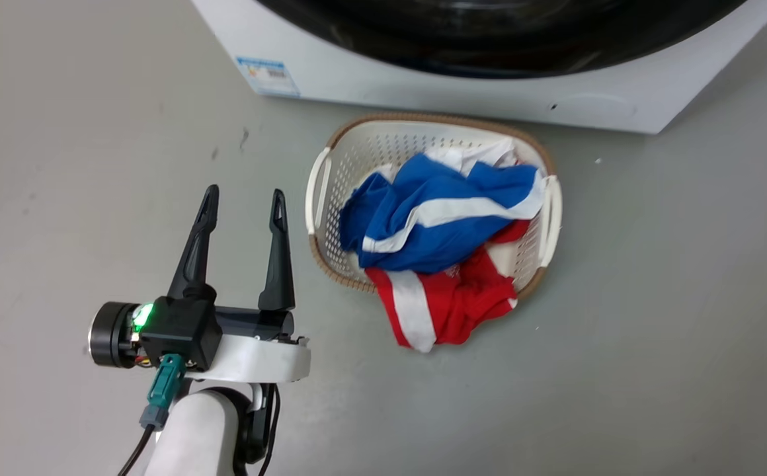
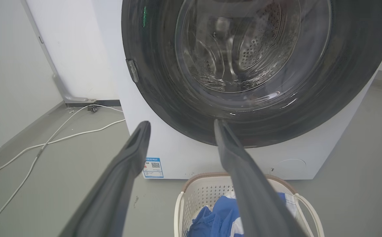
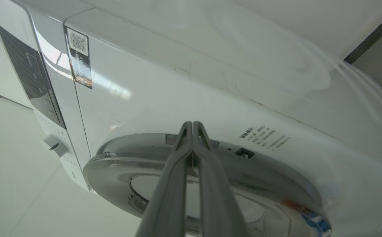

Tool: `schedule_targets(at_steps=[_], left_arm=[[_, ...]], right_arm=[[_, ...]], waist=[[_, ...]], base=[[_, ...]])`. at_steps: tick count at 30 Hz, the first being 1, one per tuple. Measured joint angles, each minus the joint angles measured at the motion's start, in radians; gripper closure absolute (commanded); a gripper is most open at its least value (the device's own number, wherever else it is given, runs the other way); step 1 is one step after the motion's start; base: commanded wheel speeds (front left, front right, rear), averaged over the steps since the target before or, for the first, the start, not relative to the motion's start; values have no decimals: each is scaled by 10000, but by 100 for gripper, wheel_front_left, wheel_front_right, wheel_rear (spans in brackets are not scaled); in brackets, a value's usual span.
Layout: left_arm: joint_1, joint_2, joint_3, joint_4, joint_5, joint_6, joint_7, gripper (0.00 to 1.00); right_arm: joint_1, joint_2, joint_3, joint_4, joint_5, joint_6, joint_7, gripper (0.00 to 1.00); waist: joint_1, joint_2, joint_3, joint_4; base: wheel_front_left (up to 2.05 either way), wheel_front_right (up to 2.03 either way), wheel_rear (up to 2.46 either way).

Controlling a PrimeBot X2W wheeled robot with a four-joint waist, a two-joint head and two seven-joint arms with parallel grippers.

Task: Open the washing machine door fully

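Before the round glossy black washing machine door (image 2: 151,82), I am holding my left hand (image 1: 244,194) spread apart, my right hand (image 3: 192,124) closed empty.

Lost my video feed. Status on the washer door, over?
Left gripper open, empty. Right gripper shut, pointing at rim of round glossy black washing machine door. Door looks slightly open. Cream perforated laundry basket on floor below it.

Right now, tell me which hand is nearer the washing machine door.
Right. The right hand, shut, is close up to the washing machine door; the left hand, open, is back beside the basket.
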Motion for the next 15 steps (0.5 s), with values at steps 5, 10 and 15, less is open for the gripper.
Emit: schedule_targets(at_steps=[5, 10, 15], left_arm=[[-146, 0, -121, -38, -98, 79, 0, 0], [-276, 0, -196, -48, -180, 153, 0, 0], [-381, 0, -242, -75, -247, 169, 0, 0]], right_arm=[[-1199, -387, 773, 702, -562, 0, 658, 100], [-2013, -581, 1239, 1083, -840, 0, 1174, 100], [-2362, -589, 1701, 1229, -1106, 0, 1653, 100]], waist=[[0, 0, 564, 277], [-1, 0, 932, 499], [0, 0, 1159, 598]], base=[[0, 0, 0], [0, 0, 0], [0, 0, 0]])
